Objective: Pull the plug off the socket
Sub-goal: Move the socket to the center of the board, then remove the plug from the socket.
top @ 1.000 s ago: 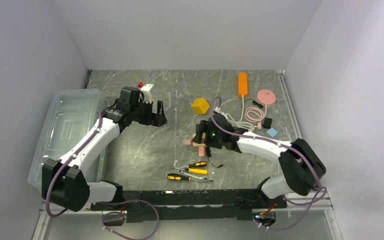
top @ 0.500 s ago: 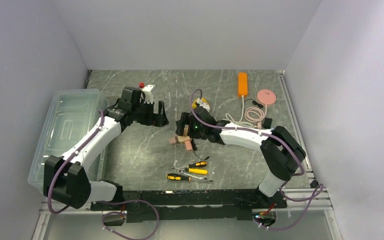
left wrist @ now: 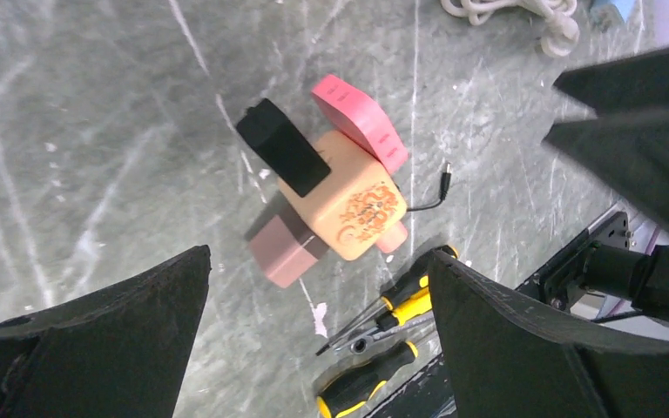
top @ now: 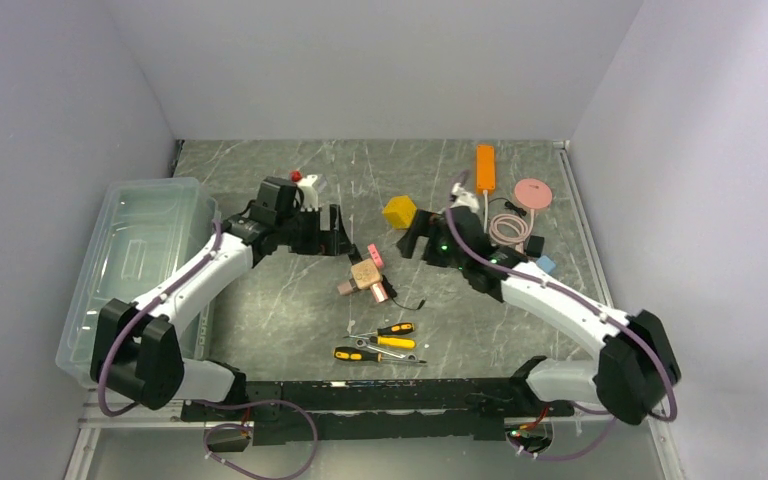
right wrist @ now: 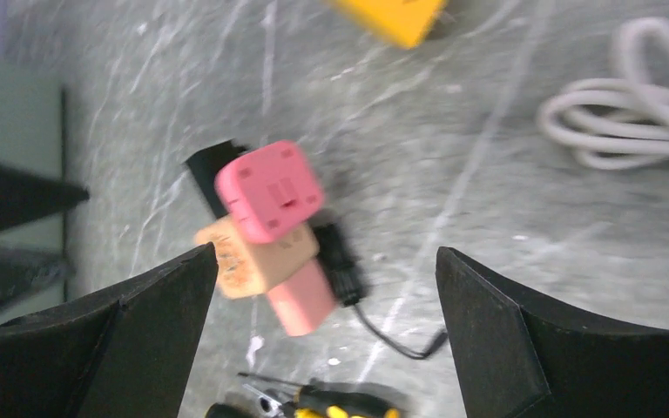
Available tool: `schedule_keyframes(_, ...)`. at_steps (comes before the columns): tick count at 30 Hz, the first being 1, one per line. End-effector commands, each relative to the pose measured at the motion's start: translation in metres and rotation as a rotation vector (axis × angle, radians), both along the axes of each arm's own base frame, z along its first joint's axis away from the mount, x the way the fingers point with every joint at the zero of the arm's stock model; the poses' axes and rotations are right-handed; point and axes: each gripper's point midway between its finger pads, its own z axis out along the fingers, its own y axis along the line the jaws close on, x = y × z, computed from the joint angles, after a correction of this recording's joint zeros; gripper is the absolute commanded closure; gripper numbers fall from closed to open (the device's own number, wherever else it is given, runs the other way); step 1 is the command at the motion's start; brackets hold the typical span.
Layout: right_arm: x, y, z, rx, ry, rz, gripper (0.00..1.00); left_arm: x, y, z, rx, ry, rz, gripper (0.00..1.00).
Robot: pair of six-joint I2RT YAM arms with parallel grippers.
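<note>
- Screwdrivers (top: 385,343): yellow-and-black handles, lying side by side on the bench (top: 280,300) at 6 o'clock of the socket, nearest the arm bases
- Socket (top: 364,276): peach cube adapter, lying tilted near mid-bench, touched by neither arm; pink plug (top: 372,256) seated on its 1 o'clock face; mauve plug (top: 347,288) on its 8 o'clock side; a second pink plug (right wrist: 300,300) at 4 o'clock, beside a thin black cable (right wrist: 383,335) that trails off across the bench; black plug (left wrist: 281,146) at 11 o'clock of the cube in the left wrist view; every plug sits against the cube
- Left gripper (left wrist: 318,259): held above the bench at 10 o'clock of the socket; fingers spread wide, nothing between them, apart from the plugs
- Right gripper (right wrist: 327,251): held at 2 o'clock of the socket; fingers likewise spread wide and holding nothing
- Clear bin (top: 140,250): along the 9 o'clock edge of the bench, beside the left arm
- Yellow block (top: 400,211): at 1 o'clock of the socket, near the right gripper
- Blue block (top: 545,265), small black block (top: 535,245) and coiled white cable (top: 505,228): grouped at 3 o'clock, beyond the right wrist
- White object with red cap (top: 305,185): just behind the left wrist; its kind cannot be told
- Pink disc (top: 533,192) and orange bar (top: 485,168): farthest back, at 1 o'clock of the bench
</note>
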Motion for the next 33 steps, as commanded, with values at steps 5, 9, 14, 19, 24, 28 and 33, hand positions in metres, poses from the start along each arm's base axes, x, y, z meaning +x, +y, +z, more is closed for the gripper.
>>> schedule_keyframes(5, 0.006, -0.082, -0.015, -0.013, 0.008, -0.131, 0.01, -0.021, -0.044, -0.030, -0.113, 0.095, 0.085, 0.03)
schedule_keyframes(9, 0.005, -0.096, -0.018, -0.025, 0.006, -0.153, 0.01, -0.016, -0.061, -0.039, -0.068, 0.078, 0.109, 0.04)
schedule_keyframes(14, -0.003, -0.102, -0.024, -0.011, 0.004, -0.152, 0.01, -0.008, -0.069, -0.048, 0.014, 0.065, 0.129, 0.02)
schedule_keyframes(19, -0.010, -0.105, -0.033, 0.004, 0.017, -0.143, 0.01, -0.001, -0.065, -0.062, 0.101, 0.061, 0.154, 0.01)
schedule_keyframes(24, -0.014, -0.106, -0.043, 0.009, 0.041, -0.132, 0.01, 0.006, -0.070, -0.064, 0.137, 0.045, 0.144, 0.00)
schedule_keyframes(28, -0.014, -0.106, -0.047, 0.010, 0.050, -0.129, 0.01, 0.005, -0.074, -0.072, 0.167, 0.066, 0.112, 0.06)
schedule_keyframes(33, -0.014, -0.106, -0.050, 0.014, 0.061, -0.131, 0.01, -0.002, -0.075, -0.076, 0.178, 0.069, 0.055, 0.15)
